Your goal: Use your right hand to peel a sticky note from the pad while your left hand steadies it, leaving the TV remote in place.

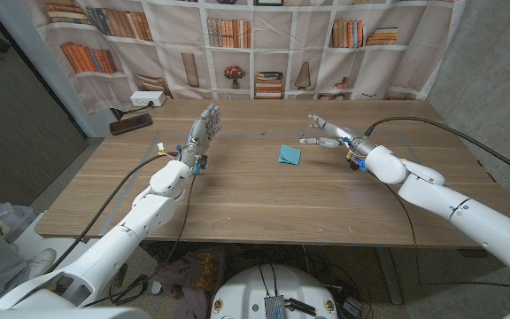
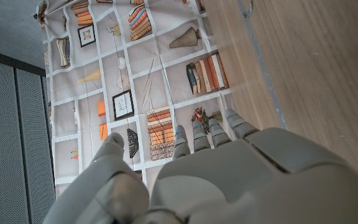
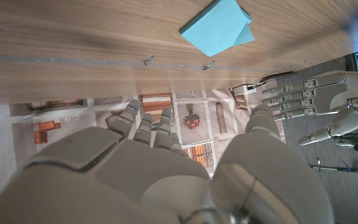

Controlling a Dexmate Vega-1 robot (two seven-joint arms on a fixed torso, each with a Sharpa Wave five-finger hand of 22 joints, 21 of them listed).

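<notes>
Near the middle of the table (image 1: pixel 237 204) lay the blue pad (image 1: pixel 289 155), with one sheet or corner seeming to be lifted or folded over at one side, as the right wrist view suggested; whether that sheet was loose or attached could not be told. The right hand (image 1: pixel 323 131) hovered just beside the pad, on the robot's right of it, fingers spread and holding nothing, not touching the paper. The left hand (image 1: pixel 204 128) stood well apart from the pad on the other side, upright with its fingers extended and apart, also holding nothing; it showed likewise in the right wrist view (image 3: pixel 316 102), palm on edge beyond the pad (image 3: pixel 219 26). A dark flat object, likely the remote (image 1: pixel 130 124), lay near the table's far left corner, well away from both hands, beside a small white box (image 1: pixel 143 99) at the backdrop. Judged from this, the task was barely begun: the left hand had not yet come to steady the pad, and the right hand had no hold on any sheet. What was left was nearly all of it: the left hand needed to cross to the pad and press on it, the right hand needed to pinch the top sheet's free edge and pull it off. The remote sat where it should, and nothing near it suggested it was at risk. The lifted corner, if real, might offer the right hand an easier edge to catch.
</notes>
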